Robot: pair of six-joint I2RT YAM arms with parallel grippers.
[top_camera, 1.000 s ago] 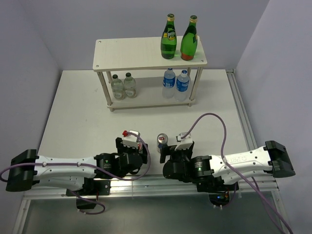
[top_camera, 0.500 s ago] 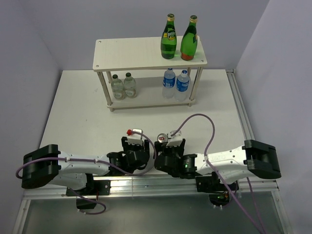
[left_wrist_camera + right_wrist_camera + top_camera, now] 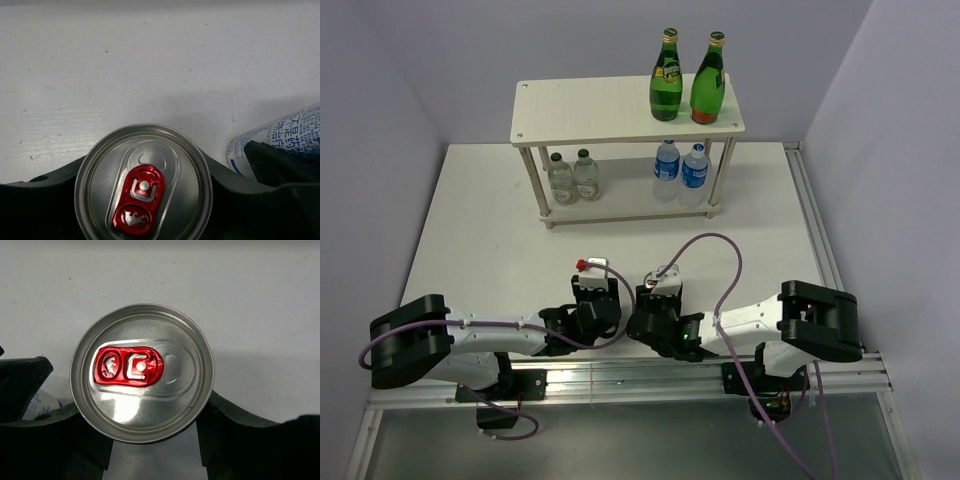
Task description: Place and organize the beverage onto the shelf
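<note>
From the top camera I saw the shelf [image 3: 580, 112] standing at the far side of the table [image 3: 470, 230]. Two green bottles [image 3: 666, 75] stood upright at the right end of its top board, their yellow labels too small for me to read. On the lower board two water bottles [image 3: 680, 170] with blue labels stood side by side at the right, and two clear bottles [image 3: 573, 175] stood at the left; I could make out no print on either pair. Near the arm bases the left gripper [image 3: 593, 298] and the right gripper [image 3: 653, 297] sat close together, and only a speck of red tab marked the right can [image 3: 651, 285] between the right fingers. Through the left wrist camera the left can [image 3: 143, 180] filled the lower frame, with a silver lid and a red pull tab stamped with a small animal figure. The left gripper [image 3: 141, 197] was closed snugly on it, a black finger pressed to each side. At the right edge I caught the side of the right can, silver-white with blue East Asian characters I could not read. Through the right wrist camera the right can [image 3: 142, 372] showed the same silver lid and red tab, and the right gripper [image 3: 142, 427] was clamped around it, fingers touching both flanks. A sliver of the left can's blue print peeked in at the lower left.
</note>
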